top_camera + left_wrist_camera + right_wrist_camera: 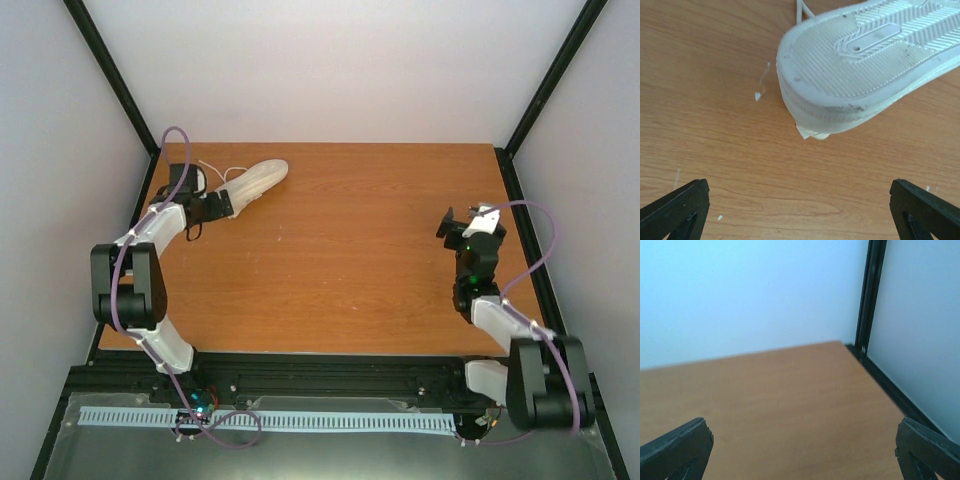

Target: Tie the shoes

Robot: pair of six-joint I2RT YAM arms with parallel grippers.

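Observation:
The cream sneaker [256, 180] lies at the far left of the table, toe pointing to the back right, with thin white laces [214, 170] trailing off behind it. In the left wrist view it is tipped on its side, its ribbed pale sole [865, 55] facing the camera. My left gripper [214, 207] is open and empty just short of the heel, its fingertips spread wide [799, 189] over bare wood. My right gripper [468, 216] is open and empty over the right side of the table, far from the shoe, and shows wide open in its own view [802, 432].
The wooden table [370, 260] is walled by white panels with black frame posts [872, 295] at the corners. The shoe lies close to the left wall and back edge. A small white fleck [758, 95] lies on the wood near the heel.

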